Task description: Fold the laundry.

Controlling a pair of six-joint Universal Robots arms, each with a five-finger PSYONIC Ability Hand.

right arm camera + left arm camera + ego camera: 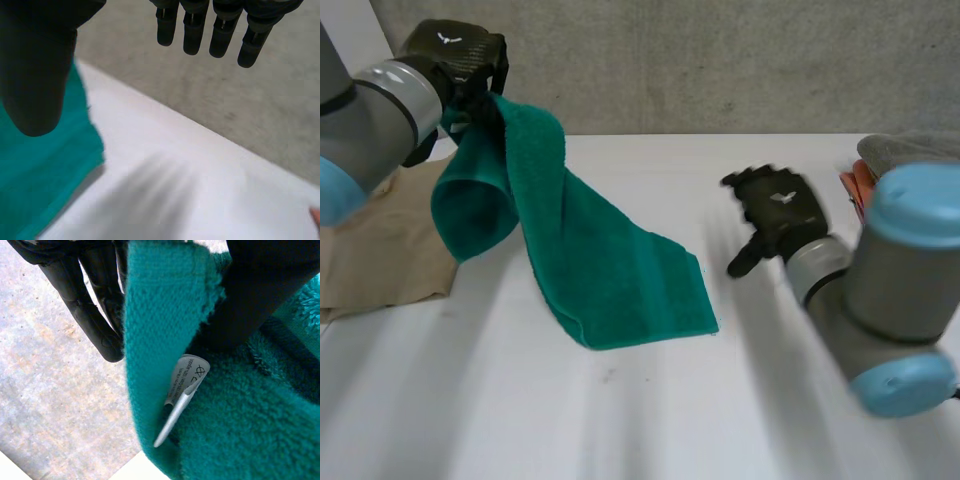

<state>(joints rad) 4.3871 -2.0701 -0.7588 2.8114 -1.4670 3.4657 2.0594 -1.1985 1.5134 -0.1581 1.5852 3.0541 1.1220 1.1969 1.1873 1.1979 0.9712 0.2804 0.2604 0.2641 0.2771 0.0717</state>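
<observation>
At the upper left of the head view the left hand point(455, 60) is clamped on the top edge of the towel point(600, 270), the terry pinched between thumb and fingers close by the label point(187, 377). The green cloth hangs from it in a loose roll, its lower end lying on the table point(620, 420) at centre frame. The right hand point(780, 215) hovers right of centre, near the towel's free corner but apart from it, fingers straight and spread, holding nothing. As I judge it, the risk is in that one-sided hold: on a single pinch the towel sags and twists on itself, so a fold laid down now could come out skewed or bunched. The pinch looks narrow too, and a quick swing might pull the cloth out of it. The right hand, reaching in, could push the corner away rather than catch it. The other laundry sits in no container but lies bare on the table, a beige cloth point(370, 240) at far left, a grey and orange heap point(910, 150) at the right edge
</observation>
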